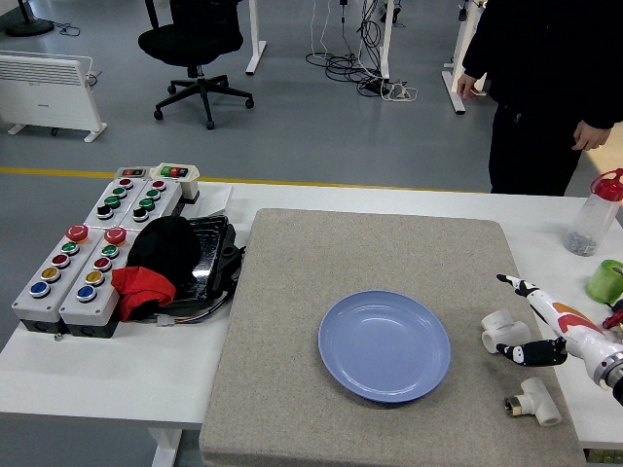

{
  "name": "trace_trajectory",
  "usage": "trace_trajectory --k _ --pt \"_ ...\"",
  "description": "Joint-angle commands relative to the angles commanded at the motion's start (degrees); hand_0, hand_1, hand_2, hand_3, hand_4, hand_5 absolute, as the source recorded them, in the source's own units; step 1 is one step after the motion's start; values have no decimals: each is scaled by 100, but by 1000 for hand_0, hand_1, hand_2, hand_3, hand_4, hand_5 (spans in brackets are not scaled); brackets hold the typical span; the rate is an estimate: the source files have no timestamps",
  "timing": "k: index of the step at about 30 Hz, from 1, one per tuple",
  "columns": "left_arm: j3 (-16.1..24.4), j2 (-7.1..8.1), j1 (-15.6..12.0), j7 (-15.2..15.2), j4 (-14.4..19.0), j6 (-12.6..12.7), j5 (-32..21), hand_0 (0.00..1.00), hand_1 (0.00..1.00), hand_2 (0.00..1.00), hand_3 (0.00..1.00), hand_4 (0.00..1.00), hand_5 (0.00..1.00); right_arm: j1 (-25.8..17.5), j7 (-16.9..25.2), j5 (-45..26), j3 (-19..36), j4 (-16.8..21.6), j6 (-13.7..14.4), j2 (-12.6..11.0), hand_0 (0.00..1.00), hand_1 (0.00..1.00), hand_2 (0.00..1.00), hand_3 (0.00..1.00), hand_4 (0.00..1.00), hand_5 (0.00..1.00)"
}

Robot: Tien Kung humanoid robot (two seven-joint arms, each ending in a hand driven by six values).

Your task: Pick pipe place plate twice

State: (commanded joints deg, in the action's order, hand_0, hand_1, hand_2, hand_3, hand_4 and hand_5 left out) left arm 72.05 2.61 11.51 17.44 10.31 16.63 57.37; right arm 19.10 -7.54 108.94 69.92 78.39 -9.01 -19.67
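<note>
Right robot hand (533,321) comes in from the right edge, fingers spread, nothing held: one finger points up-left, thumb and lower fingers curl toward a white pipe elbow (504,331) lying just left of it, touching or nearly so, can't tell which. Second white pipe, a tee (534,398), lies nearer the counter's front edge, below the hand, long axis running down-right. Both pipes sit on the grey mat (292,292), right of the blue plate (384,345), w/ the elbow the closer pick. Plate is bare, so prob. neither placement done yet. Carry would go left, short hop. Left arm not in view. Beyond the mat: button boxes (92,253) and a black and red bundle (156,268) at left, bottle (595,214) and green cup (605,282) at right, white counter (97,370) under it all. A person (555,78) stands at the far right, hands down, off the counter.
</note>
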Motion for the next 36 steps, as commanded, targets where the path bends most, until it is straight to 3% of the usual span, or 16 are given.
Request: trace_trajectory --k 5,15,16,21,22,27,28,33,34,36 --pt "-3 -1 1 3 0 -2 4 711 747 719 658 402 998 166 -18 155 -234 -116 -103 -70 998 946 998 998 808 261" --pt "-33 -7 13 4 0 2 -41 711 747 719 659 402 998 673 126 584 -873 -686 64 -168 998 939 998 986 789 242" --pt "-35 -8 14 3 0 3 -45 711 747 718 658 402 998 715 143 635 -924 -737 74 -181 946 905 982 931 737 193" --pt "-39 -9 16 3 0 4 -53 711 747 718 658 402 998 840 167 743 -1090 -912 -15 -210 946 905 982 931 737 193" --pt "-38 -10 16 3 0 4 -52 711 747 719 658 402 998 853 170 752 -1112 -931 -29 -212 886 853 909 862 648 102" --pt "-37 -14 13 6 0 3 -48 711 747 719 658 402 998 927 233 766 -1257 -1057 14 -200 886 853 909 862 648 102" --pt "-34 -17 12 7 0 4 -45 711 748 719 658 401 998 947 249 768 -1287 -1094 45 -192 815 808 842 822 561 34" --pt "-27 -21 -4 10 0 3 -28 711 748 719 658 401 998 1000 345 761 -1408 -1241 298 -151 815 808 842 822 561 34" --pt "-26 -21 -7 10 0 3 -26 711 748 719 658 401 998 1003 356 757 -1419 -1256 319 -148 713 723 737 765 525 10" --pt "-25 -21 -18 11 0 2 -18 711 748 719 658 401 998 1004 371 716 -1452 -1297 359 -144 713 723 737 765 525 10"
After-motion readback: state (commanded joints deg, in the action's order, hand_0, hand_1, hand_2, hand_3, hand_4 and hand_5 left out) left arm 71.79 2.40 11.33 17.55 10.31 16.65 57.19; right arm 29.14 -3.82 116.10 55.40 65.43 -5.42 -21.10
